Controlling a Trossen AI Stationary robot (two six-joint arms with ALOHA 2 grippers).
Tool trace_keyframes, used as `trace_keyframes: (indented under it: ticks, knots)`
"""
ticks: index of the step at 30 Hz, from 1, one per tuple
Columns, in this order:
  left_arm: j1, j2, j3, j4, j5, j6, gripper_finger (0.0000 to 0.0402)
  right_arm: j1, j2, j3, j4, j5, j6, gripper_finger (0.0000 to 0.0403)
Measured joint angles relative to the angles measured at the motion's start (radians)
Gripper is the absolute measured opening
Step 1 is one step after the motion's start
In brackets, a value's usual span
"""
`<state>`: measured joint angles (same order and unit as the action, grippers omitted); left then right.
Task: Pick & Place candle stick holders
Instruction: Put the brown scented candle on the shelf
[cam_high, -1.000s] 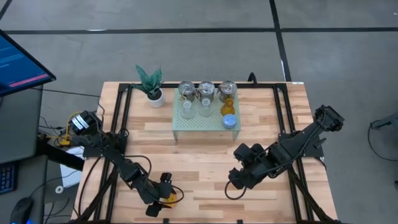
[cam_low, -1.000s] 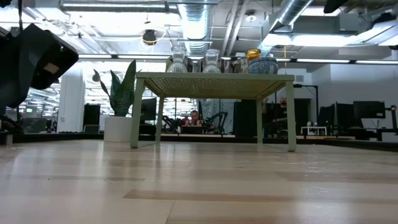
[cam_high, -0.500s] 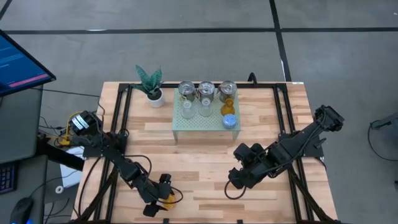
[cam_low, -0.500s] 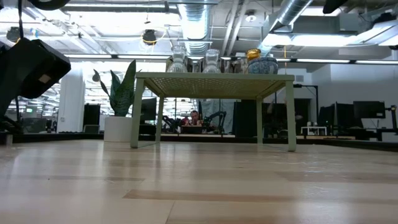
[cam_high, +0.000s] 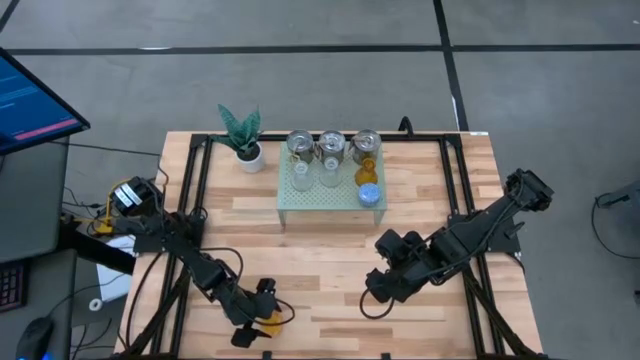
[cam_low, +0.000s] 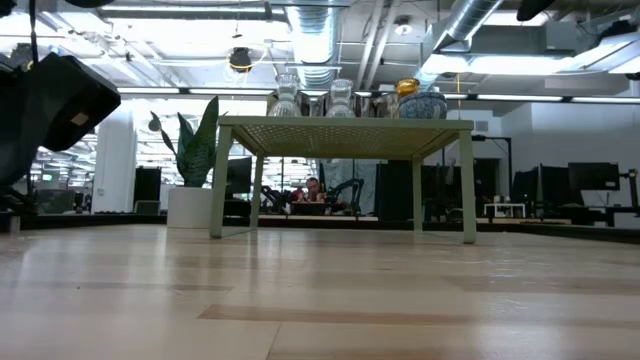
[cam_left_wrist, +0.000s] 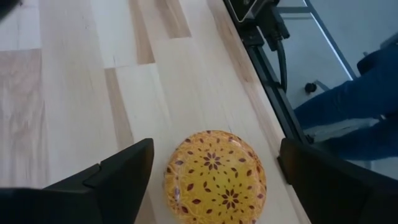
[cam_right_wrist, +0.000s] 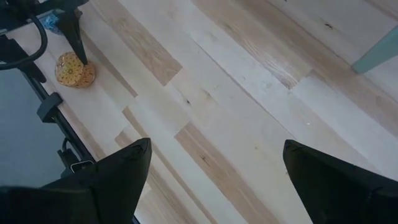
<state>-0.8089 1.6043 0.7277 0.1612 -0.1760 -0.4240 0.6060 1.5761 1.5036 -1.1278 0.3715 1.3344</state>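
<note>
Orange holder (cam_left_wrist: 215, 177) resting on desk (cam_high: 330, 260), between spread fingers of left claw (cam_high: 262, 320), released, untouched. Right claw (cam_high: 378, 292) hovering well apart, likewise spread, gripping nothing. Remaining holders (cam_high: 331, 157), except a blue one on desk by left claw, grouped on pale green stand (cam_high: 300, 197), far beyond both claws.

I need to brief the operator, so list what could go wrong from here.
1. The orange holder lies near the table's front edge, between the open fingers of the left end effector; a skewed lift or a finger brushing it might push it off.
2. The green stand is crowded with holders, so a careless next pick could topple neighbours.
3. The right end effector waits open nearby; the arms could cross.
</note>
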Motion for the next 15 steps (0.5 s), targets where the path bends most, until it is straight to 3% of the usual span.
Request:
trace_keyframes:
  ticks: [9, 15]
  knots:
    - [0.006, 0.0, 0.0, 0.005, 0.013, -0.007, 0.0347, 0.0, 0.0, 0.0, 0.0, 0.0, 0.002, 0.0353]
    - [0.051, -0.001, 0.0, 0.004, 0.136, 0.005, 0.0347, 0.0, 0.0, 0.0, 0.0, 0.0, 0.002, 0.0353]
